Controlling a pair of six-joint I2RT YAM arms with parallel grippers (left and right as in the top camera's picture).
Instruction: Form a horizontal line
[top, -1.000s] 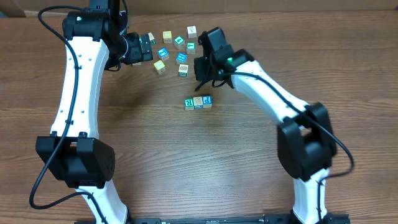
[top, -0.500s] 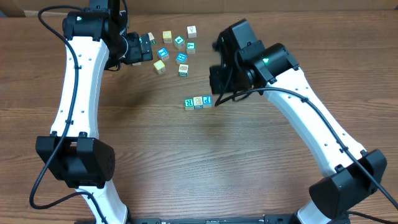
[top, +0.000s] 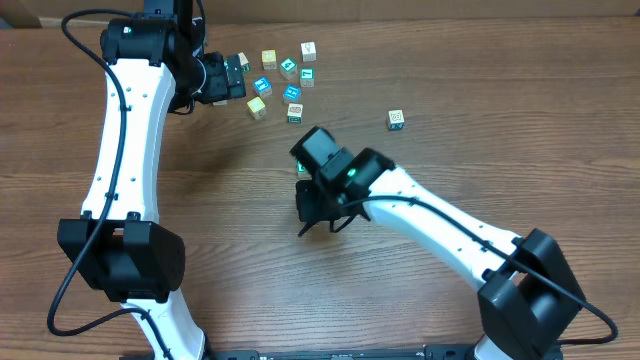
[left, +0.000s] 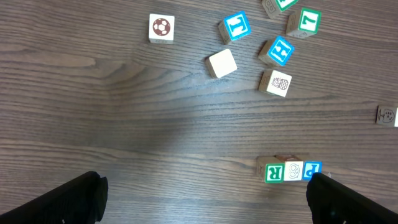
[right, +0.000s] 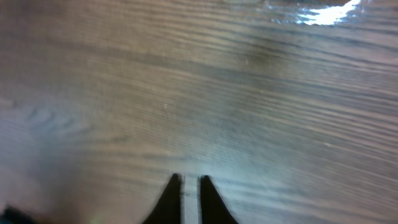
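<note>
Blocks (left: 290, 170) sit in a three-piece row mid-table (top: 220, 250). My right gripper (right: 189, 186), fingers nearly together and empty, hovers beside it; I risk scattering the row. Left gripper (left: 205, 199) hangs wide.

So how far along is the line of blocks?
A three-block row reading R, a picture, P already lies side by side. Nothing is in hand: the right hand is shut and empty over bare wood. About ten loose blocks and a stray one remain.

end effector (right: 189, 200) nearly closed over blurred table (right: 249, 93)
</note>
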